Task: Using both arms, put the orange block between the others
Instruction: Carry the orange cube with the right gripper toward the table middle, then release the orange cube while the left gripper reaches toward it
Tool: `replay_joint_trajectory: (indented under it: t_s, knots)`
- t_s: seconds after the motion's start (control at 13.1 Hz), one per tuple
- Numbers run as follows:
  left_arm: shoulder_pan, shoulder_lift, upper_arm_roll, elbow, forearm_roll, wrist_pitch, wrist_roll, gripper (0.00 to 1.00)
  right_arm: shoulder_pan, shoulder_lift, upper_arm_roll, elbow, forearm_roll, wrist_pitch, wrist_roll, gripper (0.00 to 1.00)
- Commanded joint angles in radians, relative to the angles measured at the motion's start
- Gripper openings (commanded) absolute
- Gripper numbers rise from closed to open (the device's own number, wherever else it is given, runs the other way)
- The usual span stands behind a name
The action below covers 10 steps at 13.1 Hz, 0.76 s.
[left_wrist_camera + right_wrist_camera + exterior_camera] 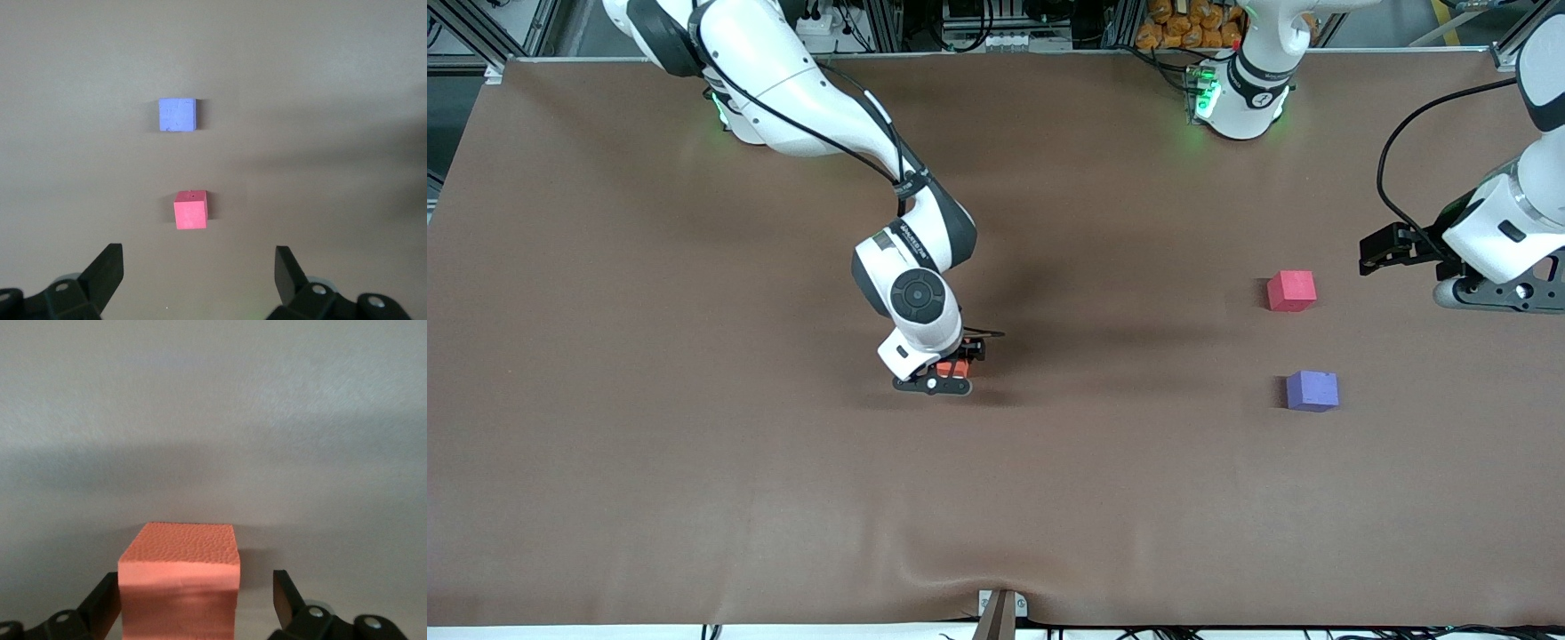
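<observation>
orange block (955,367): low in mid-frame, sitting on the counter (694,489) between the right tool's fingers
right tool (951,372): jaws spread, one finger against the block, a gap at the other, so no real grip
left tool (1376,253): wide open, empty, waiting near the pinkish-red cube (1291,291)
purple-blue cube (1312,390): just below the pinkish-red one, gap between them

The orange block (953,367) is set on the table (694,489) near its middle, between the fingers of the right gripper (950,372). The others (1291,291) are placed well apart from it toward the left arm's end, one nearer the front camera.
</observation>
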Motion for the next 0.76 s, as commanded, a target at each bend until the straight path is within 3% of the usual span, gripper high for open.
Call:
replay_joint_trajectory:
  t_s: [0.0, 0.31, 0.69]
  knots:
    - [0.0, 0.002, -0.003, 0.021, 0.003, -0.012, -0.001, 1.0, -0.053, -0.101, 0.01, 0.004, -0.01, -0.102, 0.006, 1.0]
    - [-0.019, 0.019, -0.003, 0.039, 0.005, -0.012, -0.024, 1.0, -0.262, -0.186, 0.01, 0.0, -0.005, -0.153, -0.189, 1.0]
    - [-0.136, 0.137, -0.003, 0.168, 0.005, -0.006, -0.132, 1.0, -0.483, -0.25, 0.008, -0.037, -0.01, -0.245, -0.42, 1.0]
